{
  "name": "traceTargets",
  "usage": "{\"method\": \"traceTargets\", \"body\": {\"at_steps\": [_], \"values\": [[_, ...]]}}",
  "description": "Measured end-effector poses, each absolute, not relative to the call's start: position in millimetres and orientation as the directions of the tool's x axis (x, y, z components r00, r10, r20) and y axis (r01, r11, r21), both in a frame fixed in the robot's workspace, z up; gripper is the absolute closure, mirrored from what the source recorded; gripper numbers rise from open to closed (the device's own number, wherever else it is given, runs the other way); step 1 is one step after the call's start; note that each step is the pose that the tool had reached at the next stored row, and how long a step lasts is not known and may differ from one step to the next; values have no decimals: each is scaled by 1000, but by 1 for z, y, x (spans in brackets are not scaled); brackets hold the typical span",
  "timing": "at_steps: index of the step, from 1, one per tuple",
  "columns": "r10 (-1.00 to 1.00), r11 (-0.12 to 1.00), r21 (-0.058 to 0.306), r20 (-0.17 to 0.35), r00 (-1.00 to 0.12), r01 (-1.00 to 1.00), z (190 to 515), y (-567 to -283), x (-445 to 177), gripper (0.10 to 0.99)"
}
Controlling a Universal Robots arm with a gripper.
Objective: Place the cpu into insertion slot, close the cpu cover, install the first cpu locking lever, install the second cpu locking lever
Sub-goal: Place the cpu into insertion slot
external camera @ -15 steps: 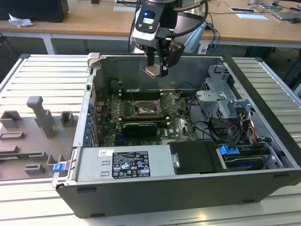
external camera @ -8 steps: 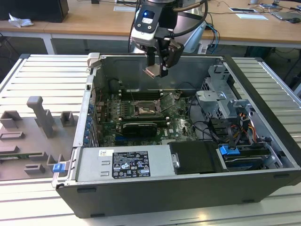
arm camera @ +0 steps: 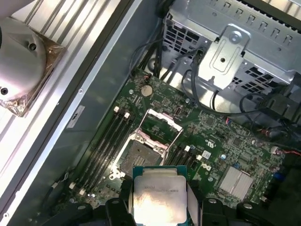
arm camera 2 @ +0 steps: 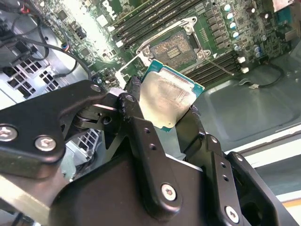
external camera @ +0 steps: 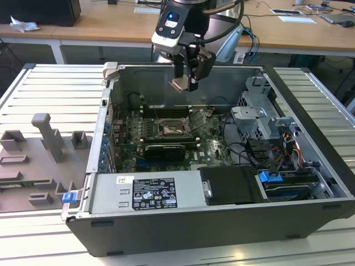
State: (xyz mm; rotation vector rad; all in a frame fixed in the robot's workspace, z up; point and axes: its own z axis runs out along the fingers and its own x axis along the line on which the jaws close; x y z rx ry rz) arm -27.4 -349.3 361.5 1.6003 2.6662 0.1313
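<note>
Above the open slot, the hand holds the cpu

Seen from the exterior view, the hand hangs high over the open computer case, which sits on the desk. Its fingers are pinched on the cpu. The slot is down on the green board, below the hand and a bit toward the exterior view's left. The two are well apart. So the way from cpu to slot is down and a little to that side.

In the second wrist view, the cpu sits between two black fingers, held by its edges. Its shiny top faces the camera. The slot lies past the cpu, bare, with nothing in it.

In the first wrist view, the cpu is close to the camera and the slot is on the board beyond it. The cover is flipped open on the far side of the slot. The slot's sides look slanted next to the cpu's sides, so I think the two squares are not lined up yet.
</note>
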Motion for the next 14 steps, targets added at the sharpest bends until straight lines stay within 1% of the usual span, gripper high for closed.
{"method": "traceTargets", "body": {"at_steps": [3,7,14], "values": [[907,418,87,18,-421,904,361,-349,-27,545],[956,292,87,18,-294,953,360,-349,-27,545],[982,184,87,18,-187,979,358,-349,-27,545]]}}
